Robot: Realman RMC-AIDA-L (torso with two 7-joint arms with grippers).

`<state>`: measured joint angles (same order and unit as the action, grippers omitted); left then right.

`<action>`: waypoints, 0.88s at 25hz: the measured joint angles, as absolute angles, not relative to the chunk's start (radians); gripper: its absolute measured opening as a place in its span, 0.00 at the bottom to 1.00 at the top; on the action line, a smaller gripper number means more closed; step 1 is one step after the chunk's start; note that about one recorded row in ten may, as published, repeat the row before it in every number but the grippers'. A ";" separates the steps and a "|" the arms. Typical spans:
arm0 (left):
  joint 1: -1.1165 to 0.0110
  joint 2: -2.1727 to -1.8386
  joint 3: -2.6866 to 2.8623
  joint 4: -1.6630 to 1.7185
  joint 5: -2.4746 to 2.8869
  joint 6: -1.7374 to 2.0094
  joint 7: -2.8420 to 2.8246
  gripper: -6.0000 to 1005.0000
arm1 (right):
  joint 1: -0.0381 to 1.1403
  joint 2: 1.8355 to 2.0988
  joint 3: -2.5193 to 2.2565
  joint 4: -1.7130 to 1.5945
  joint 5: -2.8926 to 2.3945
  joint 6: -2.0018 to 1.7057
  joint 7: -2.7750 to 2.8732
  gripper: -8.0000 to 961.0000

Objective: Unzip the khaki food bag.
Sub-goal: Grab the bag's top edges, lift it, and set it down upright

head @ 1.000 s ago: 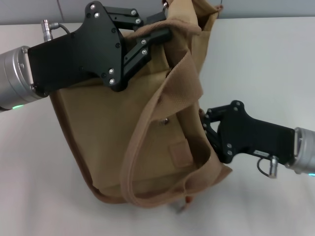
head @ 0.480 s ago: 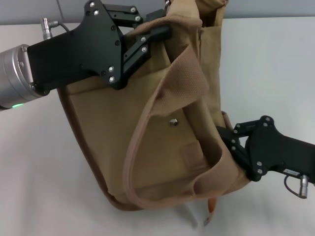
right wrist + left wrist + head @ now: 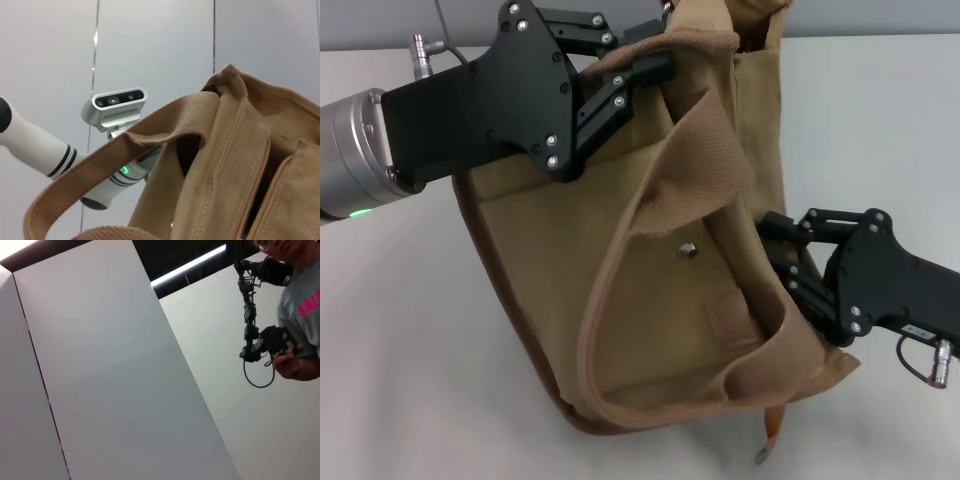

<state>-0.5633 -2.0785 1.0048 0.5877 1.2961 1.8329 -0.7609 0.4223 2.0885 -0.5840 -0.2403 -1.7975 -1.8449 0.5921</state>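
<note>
The khaki food bag [image 3: 640, 290] hangs tilted over the white table, with its front pocket and metal snap [image 3: 686, 250] facing me. My left gripper [image 3: 650, 62] is shut on the bag's upper edge at the top of the head view and holds it up. A wide strap handle [image 3: 700, 160] loops down across the front. My right gripper [image 3: 778, 262] presses into the bag's right side, its tip hidden behind folded canvas. The right wrist view shows the bag's [image 3: 235, 165] top edge and strap [image 3: 130, 145] close up. No zipper is visible.
A brown tab with a metal tip [image 3: 770, 432] dangles below the bag's lower right corner. The white table [image 3: 400, 350] spreads on both sides. The left wrist view shows only wall panels and a person [image 3: 300, 305] holding a device.
The bag has swung to the right and its lower end has dropped. My right gripper moved right with it and rose slightly. The left gripper has barely moved.
</note>
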 joint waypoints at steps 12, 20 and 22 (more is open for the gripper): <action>-0.573 -2.078 1.013 0.587 1.296 1.833 -0.761 0.10 | 0.470 2.091 -0.641 -0.211 -1.800 -1.755 0.592 0.50; -0.575 -2.079 1.015 0.587 1.296 1.833 -0.762 0.10 | 0.542 2.091 -0.644 -0.150 -1.802 -1.695 0.596 0.42; -0.575 -2.078 1.015 0.587 1.296 1.833 -0.762 0.10 | 0.552 2.091 -0.648 -0.141 -1.803 -1.684 0.598 0.32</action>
